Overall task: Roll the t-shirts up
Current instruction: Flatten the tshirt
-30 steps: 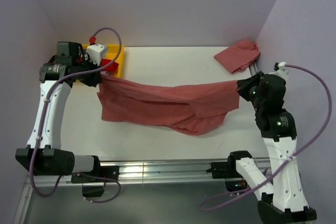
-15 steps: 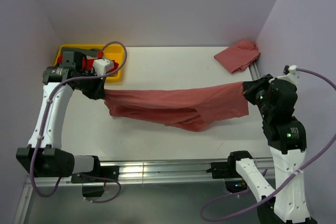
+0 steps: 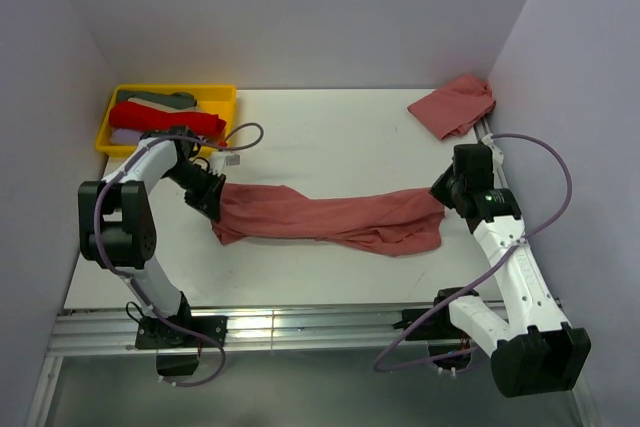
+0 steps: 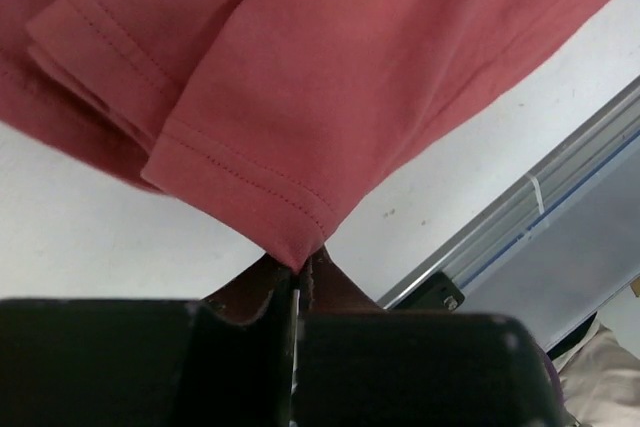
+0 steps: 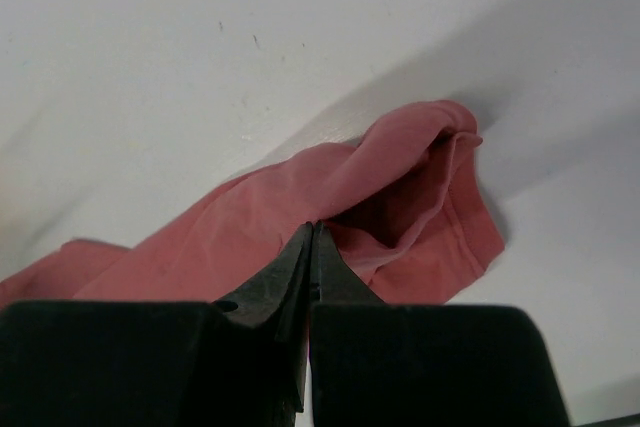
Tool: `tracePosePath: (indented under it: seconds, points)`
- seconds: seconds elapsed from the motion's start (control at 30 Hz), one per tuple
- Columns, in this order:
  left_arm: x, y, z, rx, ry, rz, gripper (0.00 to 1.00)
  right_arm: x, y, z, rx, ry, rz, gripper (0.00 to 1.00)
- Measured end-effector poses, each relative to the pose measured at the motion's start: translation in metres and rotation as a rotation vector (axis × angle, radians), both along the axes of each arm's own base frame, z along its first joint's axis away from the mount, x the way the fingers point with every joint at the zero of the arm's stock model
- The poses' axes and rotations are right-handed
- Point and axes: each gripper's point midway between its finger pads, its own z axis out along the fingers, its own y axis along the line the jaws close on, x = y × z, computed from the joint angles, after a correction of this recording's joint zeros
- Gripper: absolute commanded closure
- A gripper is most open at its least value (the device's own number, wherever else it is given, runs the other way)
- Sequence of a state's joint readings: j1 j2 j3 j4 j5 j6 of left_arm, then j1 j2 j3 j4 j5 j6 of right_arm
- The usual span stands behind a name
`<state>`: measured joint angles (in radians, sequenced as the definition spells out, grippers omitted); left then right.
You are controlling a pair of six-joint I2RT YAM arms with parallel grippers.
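A yellow tray sits on the white table, at its far left corner. Inside the tray there is a red cloth with some grey cloth behind it.

One t-shirt lies on the table, pulled out into a long, wrinkly strip. Its left end is near the tray, a little closer to the arm bases than the tray is. From there it runs to the right, away from the tray, across about half the table. It is not rolled up.

The left hand is at the end of the strip that is close to the tray. Seen from the camera on its wrist, its two fingers are squeezed together. A corner of a stitched hem goes in between the tips, so this hand is pinching the t-shirt.

The right hand is at the other end of the strip, well apart from the tray. Its fingers are squeezed together too. A folded bit of the cloth comes right up to the tips, so this hand seems to be pinching the t-shirt as well.

A second t-shirt lies folded flat at the far right corner of the table, along the same far edge as the tray but well apart from it. No hand touches it.
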<state>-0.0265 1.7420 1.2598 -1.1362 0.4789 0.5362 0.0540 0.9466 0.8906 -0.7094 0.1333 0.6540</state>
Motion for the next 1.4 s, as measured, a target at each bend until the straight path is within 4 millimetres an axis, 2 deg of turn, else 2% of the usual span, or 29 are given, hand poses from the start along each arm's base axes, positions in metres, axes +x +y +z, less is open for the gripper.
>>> tracePosePath:
  seconds: [0.13,0.37,0.7,1.0,1.1,1.27,1.33,1.4]
  points:
    - [-0.007,-0.001,-0.015,-0.008,0.018,0.002,0.83,0.006,0.000,-0.007,-0.005,-0.008,0.003,1.00]
    - [-0.016,-0.003,-0.029,-0.019,0.038,0.007,0.70,0.014,-0.001,-0.003,-0.012,-0.037,0.007,1.00]
    - [-0.019,-0.003,-0.039,-0.017,0.038,0.022,0.68,0.014,-0.001,-0.008,-0.016,-0.035,0.010,1.00]
    - [-0.024,-0.001,-0.039,-0.005,0.028,0.022,0.70,0.013,-0.002,-0.008,-0.021,-0.034,0.010,1.00]
    - [-0.024,0.001,-0.035,0.007,0.009,0.021,0.74,0.013,-0.002,-0.008,-0.022,-0.035,0.010,1.00]
    - [-0.028,0.003,-0.035,0.018,0.008,0.018,0.85,0.013,-0.002,-0.008,-0.022,-0.036,0.010,1.00]
    - [-0.031,0.004,-0.036,0.022,0.015,0.016,0.94,0.013,-0.002,-0.007,-0.022,-0.037,0.010,1.00]
    - [-0.033,0.004,-0.037,0.024,0.022,0.014,0.99,0.013,-0.002,-0.007,-0.023,-0.039,0.010,1.00]
